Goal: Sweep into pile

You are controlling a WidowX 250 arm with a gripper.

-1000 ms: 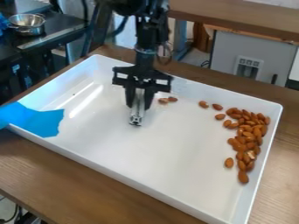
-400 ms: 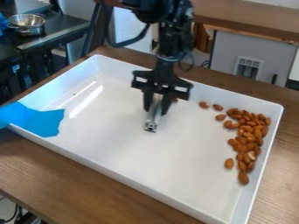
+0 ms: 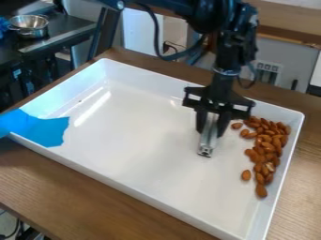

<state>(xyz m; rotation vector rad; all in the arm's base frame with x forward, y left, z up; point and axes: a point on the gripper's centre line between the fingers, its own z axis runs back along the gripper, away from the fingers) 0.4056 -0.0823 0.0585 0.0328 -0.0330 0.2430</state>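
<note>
Almonds lie mostly gathered in a long heap, to the right of the fingers, along the wall of the white tray. The fingers are closed around a metal tool. I judge the sweeping well advanced; what remains is some stragglers nearer the fingers and a tighter pile.

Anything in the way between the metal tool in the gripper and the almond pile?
Nothing visible blocks it: only bare floor of the white tray separates the metal tool from the almond pile, with one loose almond close beside the gripper.
</note>
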